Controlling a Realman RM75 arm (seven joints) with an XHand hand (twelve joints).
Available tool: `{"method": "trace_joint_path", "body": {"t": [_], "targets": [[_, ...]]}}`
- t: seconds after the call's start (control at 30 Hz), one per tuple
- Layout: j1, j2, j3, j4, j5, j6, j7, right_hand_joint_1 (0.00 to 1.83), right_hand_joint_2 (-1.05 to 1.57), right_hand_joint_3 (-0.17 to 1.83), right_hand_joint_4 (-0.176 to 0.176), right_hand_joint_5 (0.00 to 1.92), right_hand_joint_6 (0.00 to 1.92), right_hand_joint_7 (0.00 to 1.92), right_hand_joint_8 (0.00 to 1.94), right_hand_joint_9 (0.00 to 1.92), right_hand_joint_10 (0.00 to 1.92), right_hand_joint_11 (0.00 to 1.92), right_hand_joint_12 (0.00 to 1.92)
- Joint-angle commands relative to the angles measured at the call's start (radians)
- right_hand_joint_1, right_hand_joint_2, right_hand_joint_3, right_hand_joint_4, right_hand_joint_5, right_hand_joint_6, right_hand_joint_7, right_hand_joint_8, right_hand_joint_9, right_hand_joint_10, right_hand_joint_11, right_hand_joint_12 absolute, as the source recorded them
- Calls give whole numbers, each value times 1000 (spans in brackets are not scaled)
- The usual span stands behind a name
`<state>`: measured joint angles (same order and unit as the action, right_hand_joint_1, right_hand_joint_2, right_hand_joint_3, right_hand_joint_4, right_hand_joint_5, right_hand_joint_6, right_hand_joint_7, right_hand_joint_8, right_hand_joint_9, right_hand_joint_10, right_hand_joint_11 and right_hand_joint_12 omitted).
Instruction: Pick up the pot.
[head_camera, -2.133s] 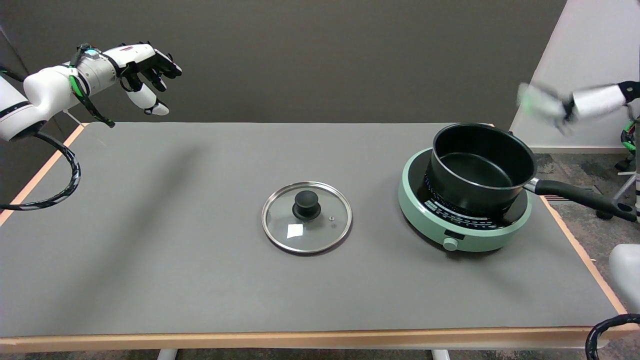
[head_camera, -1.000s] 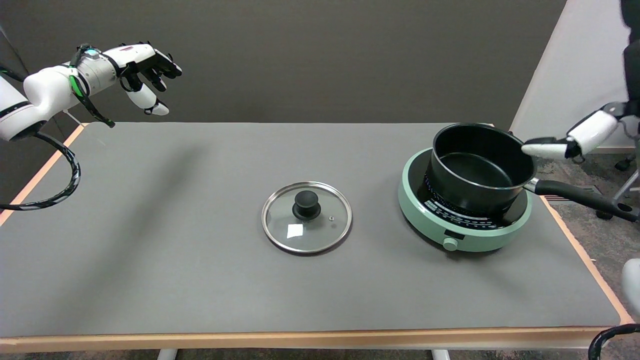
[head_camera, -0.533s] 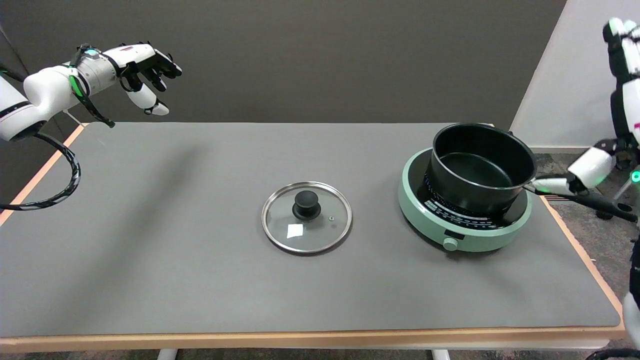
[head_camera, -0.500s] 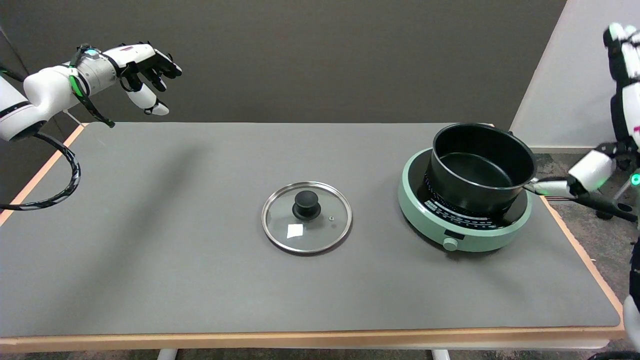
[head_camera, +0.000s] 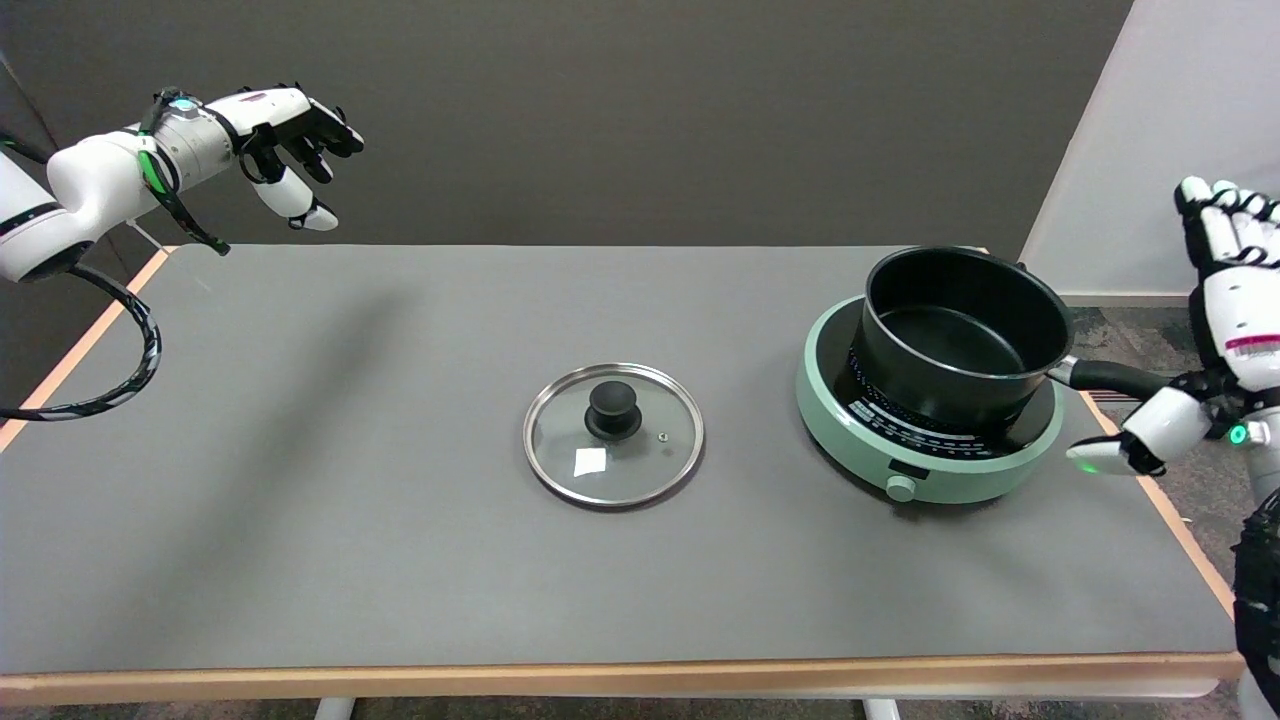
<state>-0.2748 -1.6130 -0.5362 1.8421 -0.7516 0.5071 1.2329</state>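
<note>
At the right edge of the frame, the right hand (head_camera: 1225, 330) hangs over the pot (head_camera: 962, 335) handle, fingers (head_camera: 1215, 215) spread, grasping nothing; pot sits on the stove (head_camera: 925, 470).

My black-and-white many-fingered right hand (head_camera: 1215, 340) stands at the far right edge of the view, palm side turned inward. My fingers (head_camera: 1222, 222) point up and apart. My white thumb (head_camera: 1135, 440) sticks out low to the left. I hold nothing. My forearm runs down out of view.
</note>
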Motion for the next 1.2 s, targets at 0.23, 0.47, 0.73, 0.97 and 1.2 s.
{"method": "trace_joint_path", "body": {"t": [0.23,0.47,0.73,0.97,1.2], "targets": [[-31,19,-56,-9,-143,-39,0,1203,-818,1040,17,33,33,33,33,33,33,33,33],[-25,55,-86,-21,-262,-134,105,1182,-837,1082,41,22,22,22,22,22,22,22,22],[-31,45,-103,-27,-303,-232,139,1179,-841,1086,47,19,19,19,19,19,19,19,19],[-28,52,-131,-44,-301,-331,142,1180,-844,1094,51,17,17,17,17,17,17,17,17],[-23,66,-197,-8,-303,-380,139,1178,-843,1097,49,16,16,16,16,16,16,16,16]]}}
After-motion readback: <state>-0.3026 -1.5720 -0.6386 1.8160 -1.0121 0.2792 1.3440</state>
